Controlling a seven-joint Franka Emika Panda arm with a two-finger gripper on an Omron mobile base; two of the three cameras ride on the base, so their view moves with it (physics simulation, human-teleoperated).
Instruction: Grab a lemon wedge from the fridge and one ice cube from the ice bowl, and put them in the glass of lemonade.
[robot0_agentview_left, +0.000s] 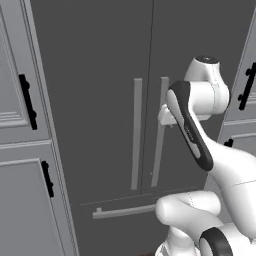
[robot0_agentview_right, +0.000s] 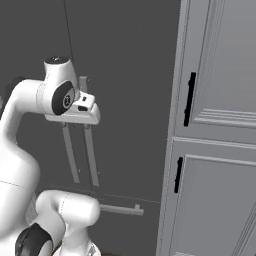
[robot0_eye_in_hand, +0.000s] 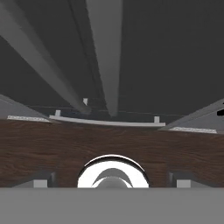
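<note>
Left base view, going left to right: light-grey cabinets (robot0_agentview_left: 20, 150) with black handles (robot0_agentview_left: 27, 101) stand at nine o'clock, then the fridge (robot0_agentview_left: 100, 60), dark grey, both doors shut. Its two long bar handles (robot0_agentview_left: 136, 132) hang side by side near the centre, and the drawer handle (robot0_agentview_left: 125, 211) lies across at six o'clock. The arm (robot0_agentview_left: 192, 127) rises from five o'clock and reaches in at the right-hand bar, about three o'clock. Its hand presses close to that bar; the gripper itself is hidden behind the wrist, so I cannot tell whether the fingers are apart or together.

From the right base view the arm (robot0_agentview_right: 30, 100) comes up at nine o'clock, its hand (robot0_agentview_right: 80, 111) just at the two bars (robot0_agentview_right: 90, 150). More cabinets (robot0_agentview_right: 215, 150) with black handles (robot0_agentview_right: 190, 98) fill three o'clock.

Through the hand view, looking down along the door, the two bars (robot0_eye_in_hand: 107, 52) run from twelve o'clock toward the centre, the drawer handle (robot0_eye_in_hand: 105, 121) crosses below them, and dark wood floor (robot0_eye_in_hand: 52, 148) spreads beneath. The finger tips (robot0_eye_in_hand: 41, 181) sit wide at seven and five o'clock, too faint to judge a grip.
</note>
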